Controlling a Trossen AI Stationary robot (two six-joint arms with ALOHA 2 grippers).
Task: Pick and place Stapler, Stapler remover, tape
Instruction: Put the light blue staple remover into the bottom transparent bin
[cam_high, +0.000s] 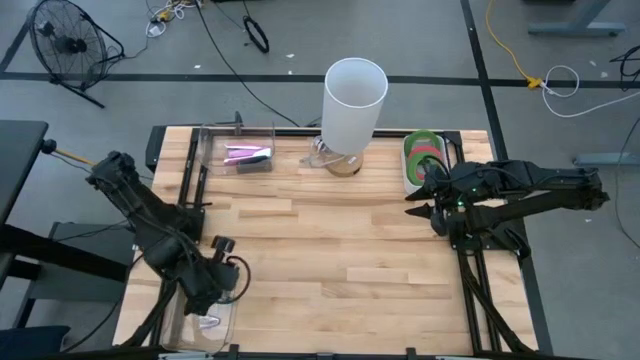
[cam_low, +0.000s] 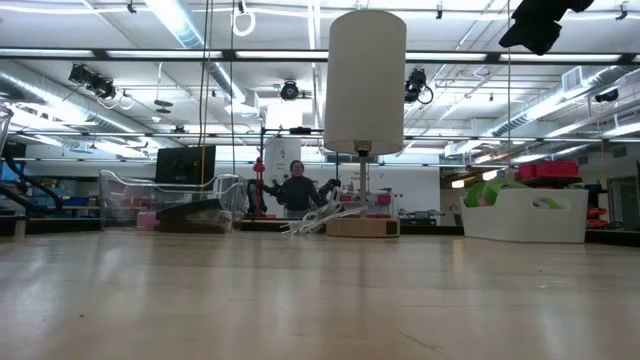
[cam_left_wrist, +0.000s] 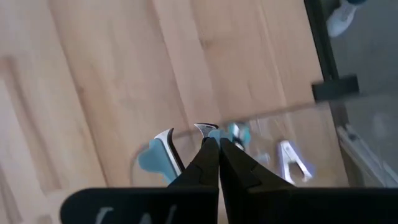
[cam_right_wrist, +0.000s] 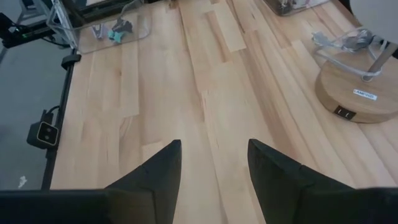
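- Tape rings (cam_high: 424, 155): green and red ones stacked in a white bin (cam_high: 411, 176) just right of the lamp (cam_high: 352, 105); they overlap, so the count is unclear.
- Two arms: right gripper (cam_high: 422, 203) near the bin, jaws apart and empty; left gripper (cam_high: 212, 310) far from the lamp at the counter's (cam_high: 330, 260) near-left corner, jaws together over a clear tray (cam_high: 205, 325).
- Tray contents: teal-handled staple removers (cam_left_wrist: 155, 155), partly hidden.

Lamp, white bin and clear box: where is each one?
Lamp (cam_high: 355, 85): high view, top rim of the white shade.
White bin (cam_low: 523, 218): low view, front wall.
Clear box (cam_high: 238, 133): high view, far rim.
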